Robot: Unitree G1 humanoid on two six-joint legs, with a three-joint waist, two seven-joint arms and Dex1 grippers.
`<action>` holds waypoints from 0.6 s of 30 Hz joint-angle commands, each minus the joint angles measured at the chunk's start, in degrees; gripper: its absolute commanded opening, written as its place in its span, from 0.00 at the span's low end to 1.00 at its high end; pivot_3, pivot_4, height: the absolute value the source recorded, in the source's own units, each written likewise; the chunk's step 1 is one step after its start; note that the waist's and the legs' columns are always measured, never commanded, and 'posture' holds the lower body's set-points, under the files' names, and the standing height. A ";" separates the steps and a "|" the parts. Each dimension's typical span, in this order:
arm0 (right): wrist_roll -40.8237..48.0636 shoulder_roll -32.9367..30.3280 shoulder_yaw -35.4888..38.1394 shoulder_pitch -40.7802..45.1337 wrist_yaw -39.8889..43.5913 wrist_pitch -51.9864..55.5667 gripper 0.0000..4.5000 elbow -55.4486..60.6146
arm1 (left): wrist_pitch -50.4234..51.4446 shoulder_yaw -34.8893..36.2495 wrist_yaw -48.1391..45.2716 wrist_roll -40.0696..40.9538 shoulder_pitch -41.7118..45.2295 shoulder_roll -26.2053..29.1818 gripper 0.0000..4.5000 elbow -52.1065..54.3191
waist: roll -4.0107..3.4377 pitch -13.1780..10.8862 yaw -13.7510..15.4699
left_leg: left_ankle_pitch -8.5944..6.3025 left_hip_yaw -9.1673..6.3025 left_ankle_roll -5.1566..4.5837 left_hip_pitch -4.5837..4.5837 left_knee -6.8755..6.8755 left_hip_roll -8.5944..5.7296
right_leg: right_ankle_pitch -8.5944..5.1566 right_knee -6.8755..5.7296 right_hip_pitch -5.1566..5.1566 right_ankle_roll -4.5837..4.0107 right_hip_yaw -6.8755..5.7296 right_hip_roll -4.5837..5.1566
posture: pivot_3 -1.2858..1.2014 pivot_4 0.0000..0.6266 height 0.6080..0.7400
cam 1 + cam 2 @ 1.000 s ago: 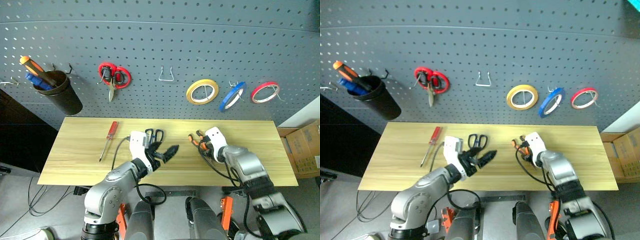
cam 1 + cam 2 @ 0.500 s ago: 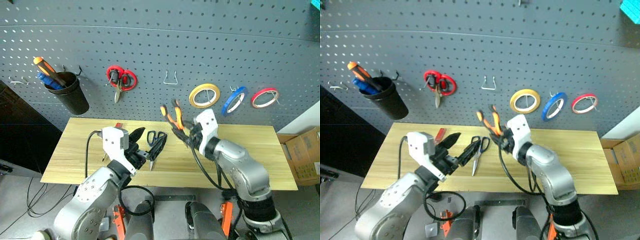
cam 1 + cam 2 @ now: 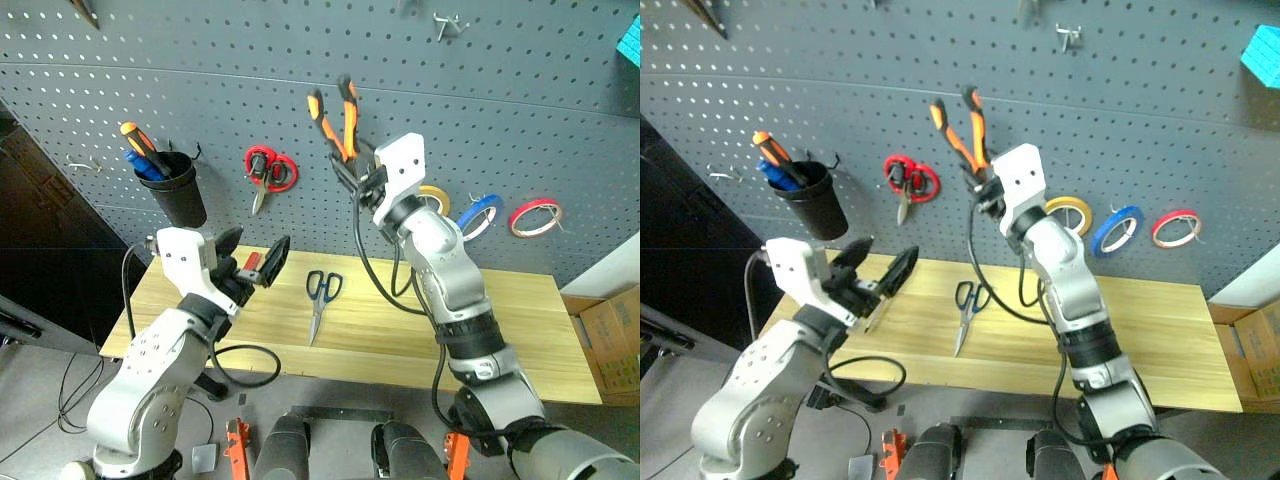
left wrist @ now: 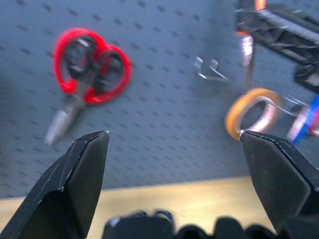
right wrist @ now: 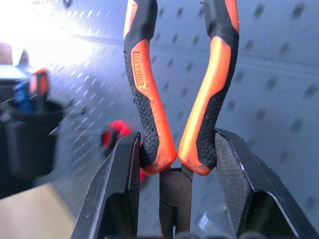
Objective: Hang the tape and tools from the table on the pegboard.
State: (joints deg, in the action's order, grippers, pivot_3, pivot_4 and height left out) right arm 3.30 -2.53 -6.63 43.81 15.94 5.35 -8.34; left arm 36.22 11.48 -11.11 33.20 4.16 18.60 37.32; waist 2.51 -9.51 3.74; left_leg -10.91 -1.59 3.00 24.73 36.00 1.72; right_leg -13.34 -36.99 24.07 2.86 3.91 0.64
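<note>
Both arms up: right gripper point(image 3: 352, 172) clamped on pliers point(image 3: 333, 118) near pegboard point(image 3: 520, 90), left gripper point(image 3: 254, 261) wide, empty.

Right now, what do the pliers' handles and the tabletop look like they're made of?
Pliers: the handles look like rubbery moulded grips, orange over black, with a dimpled matte texture. Table: light wood or wood-look laminate, smooth with printed-looking grain; which one can't be told.

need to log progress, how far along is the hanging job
Done: the blue tape already hangs on the pegboard, between the yellow and red rolls. In hand: the right gripper is shut on the pliers, raised against the board with handles up, not yet hooked. Left: the scissors lie on the table; the left gripper is open and empty.
</note>
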 commanded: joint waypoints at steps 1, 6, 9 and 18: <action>-1.43 0.62 3.41 4.50 -4.62 -10.01 0.39 -7.09 | -3.34 -2.20 -1.17 -1.57 2.78 -0.87 1.00 -1.65 | 0.08 0.31 0.22 | 0.00 0.00 0.01 0.00 -0.02 0.00 | 0.01 0.01 0.00 0.00 0.00 0.00 | 0.62 0.07 1.00; -4.02 2.24 5.96 10.76 -13.40 -20.82 0.39 -24.67 | -4.99 -7.20 -1.40 -3.75 5.60 -3.84 1.00 -4.45 | 0.08 0.55 0.71 | 0.05 0.01 0.08 0.00 -0.05 0.03 | 0.04 -0.07 0.04 -0.06 0.01 -0.02 | 0.63 0.08 1.00; -4.36 3.49 6.33 11.68 -15.23 -24.25 0.39 -30.80 | -5.44 -8.69 -1.35 -4.63 5.14 -4.56 1.00 -4.82 | 0.05 0.86 0.68 | 0.05 0.01 0.09 -0.02 -0.14 0.04 | 0.05 -0.09 0.04 -0.07 0.03 -0.03 | 0.63 0.09 1.00; -4.70 6.95 5.56 10.23 -16.98 -28.30 0.39 -36.84 | -4.47 -9.06 -1.41 -4.11 4.29 -4.61 1.00 -3.17 | 0.01 0.89 0.84 | 0.14 -0.03 0.10 -0.06 -0.13 0.08 | 0.07 -0.19 0.03 -0.09 0.03 -0.09 | 0.64 0.10 1.00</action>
State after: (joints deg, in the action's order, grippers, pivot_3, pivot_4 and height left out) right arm -1.09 4.18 -1.28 53.51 -0.57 -20.81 -45.54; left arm 32.22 2.53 -12.06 28.86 8.42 13.85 31.57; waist 2.52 -8.62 4.57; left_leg -10.76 -1.63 3.10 24.67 35.88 1.79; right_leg -13.27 -37.19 24.10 2.76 3.94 0.55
